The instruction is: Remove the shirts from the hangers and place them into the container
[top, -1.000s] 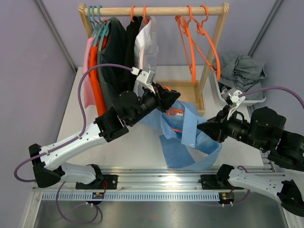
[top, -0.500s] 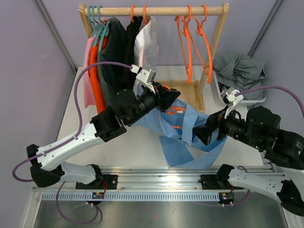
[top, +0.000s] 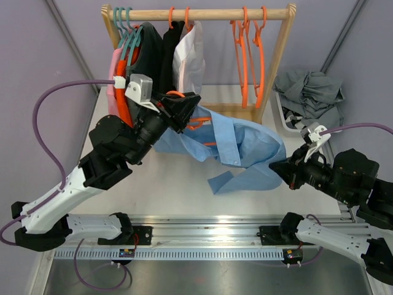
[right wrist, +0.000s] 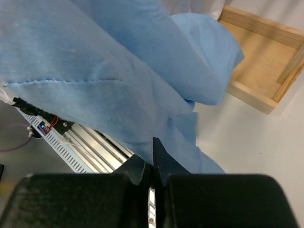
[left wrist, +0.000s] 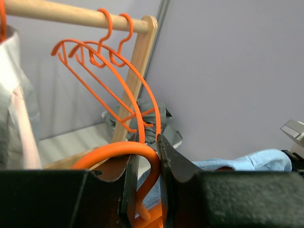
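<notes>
Light blue shirt (top: 239, 144) higher, taut; left jaws tight on orange hanger (left wrist: 114, 151), right jaws shut on the shirt.

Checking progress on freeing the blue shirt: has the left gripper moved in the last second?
Yes. Seen from above, the left gripper shifted left and upward in frame, toward the wooden rack's left post.

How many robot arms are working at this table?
2. The left arm reaches from the near left toward the rack; the right arm sits at the near right, by the blue shirt. None seem hidden.
</notes>
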Controlling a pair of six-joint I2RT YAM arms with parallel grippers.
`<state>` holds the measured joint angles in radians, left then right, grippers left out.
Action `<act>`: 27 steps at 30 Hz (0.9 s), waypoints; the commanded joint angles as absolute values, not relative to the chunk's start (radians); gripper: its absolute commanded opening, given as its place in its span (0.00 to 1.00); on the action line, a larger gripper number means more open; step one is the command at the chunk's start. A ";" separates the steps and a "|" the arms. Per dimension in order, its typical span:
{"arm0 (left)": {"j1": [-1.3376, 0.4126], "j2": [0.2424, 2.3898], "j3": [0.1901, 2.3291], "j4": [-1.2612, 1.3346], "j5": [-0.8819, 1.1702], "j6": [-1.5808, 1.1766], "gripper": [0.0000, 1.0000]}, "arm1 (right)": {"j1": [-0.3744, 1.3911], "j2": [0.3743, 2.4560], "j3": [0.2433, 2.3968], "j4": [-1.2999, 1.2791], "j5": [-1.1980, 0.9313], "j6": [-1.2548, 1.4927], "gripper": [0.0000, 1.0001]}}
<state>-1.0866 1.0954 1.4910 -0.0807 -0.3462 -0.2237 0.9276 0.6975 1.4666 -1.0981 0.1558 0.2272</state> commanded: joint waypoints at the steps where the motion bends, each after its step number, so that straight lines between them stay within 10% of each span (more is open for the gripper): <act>1: -1.091 1.077 1.546 -0.023 -0.402 -0.190 0.21 | 0.930 0.670 1.460 -1.092 0.216 0.221 0.00; 16: -1.092 0.956 1.477 -0.061 -0.520 -0.155 0.20 | 0.930 0.531 1.620 -1.351 1.175 0.590 0.00; 27: -1.092 0.939 1.431 -0.029 -0.453 -0.207 0.20 | 0.930 0.759 1.450 -1.217 0.790 0.384 0.00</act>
